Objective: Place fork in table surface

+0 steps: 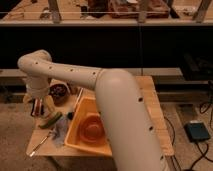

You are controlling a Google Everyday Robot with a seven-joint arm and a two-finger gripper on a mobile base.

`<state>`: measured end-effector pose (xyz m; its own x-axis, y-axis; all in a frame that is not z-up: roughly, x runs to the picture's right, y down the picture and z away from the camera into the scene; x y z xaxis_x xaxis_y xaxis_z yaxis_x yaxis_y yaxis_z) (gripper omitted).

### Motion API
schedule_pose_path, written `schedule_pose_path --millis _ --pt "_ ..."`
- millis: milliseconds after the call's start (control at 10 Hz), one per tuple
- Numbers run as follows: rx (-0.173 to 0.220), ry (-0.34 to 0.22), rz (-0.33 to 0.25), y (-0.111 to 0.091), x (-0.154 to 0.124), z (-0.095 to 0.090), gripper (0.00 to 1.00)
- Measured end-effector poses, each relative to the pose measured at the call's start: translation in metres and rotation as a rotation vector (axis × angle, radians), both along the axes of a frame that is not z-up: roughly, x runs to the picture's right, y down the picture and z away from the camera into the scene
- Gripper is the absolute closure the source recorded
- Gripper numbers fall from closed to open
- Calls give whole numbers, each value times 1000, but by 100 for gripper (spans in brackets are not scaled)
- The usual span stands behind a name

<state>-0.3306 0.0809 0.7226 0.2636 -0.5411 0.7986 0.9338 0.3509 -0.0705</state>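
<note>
The gripper [39,107] hangs over the left edge of the table surface [152,107]; it is wide open. The light wooden top stands on a speckled floor [12,132] before dark shelving [100,47]. The fork [42,142], slender and pale, lies near the front-left corner.

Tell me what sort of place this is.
Probably a lab or workshop test area: a small wooden table, a cluttered workbench behind it, and a cabled box on the floor at right. The gripper hangs over the table's left end, near the cucumber.
</note>
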Motion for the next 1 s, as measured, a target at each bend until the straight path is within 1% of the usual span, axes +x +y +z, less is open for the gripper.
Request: schedule_pose_path --millis 100,200,300,400,500,600,700,800,1000 --pt "-6 42 27 8 17 -10 20" --pt "0 65 52 15 29 -17 20" --pt "34 80 91 28 46 -28 20" --pt "70 73 112 44 52 -35 20" --pt "82 59 118 56 53 -36 20" --pt "88 48 114 67 51 -32 20" --pt "85 45 94 74 41 -27 20" --pt "82 52 75 78 28 -24 20" --pt "74 55 66 84 2 -21 20"
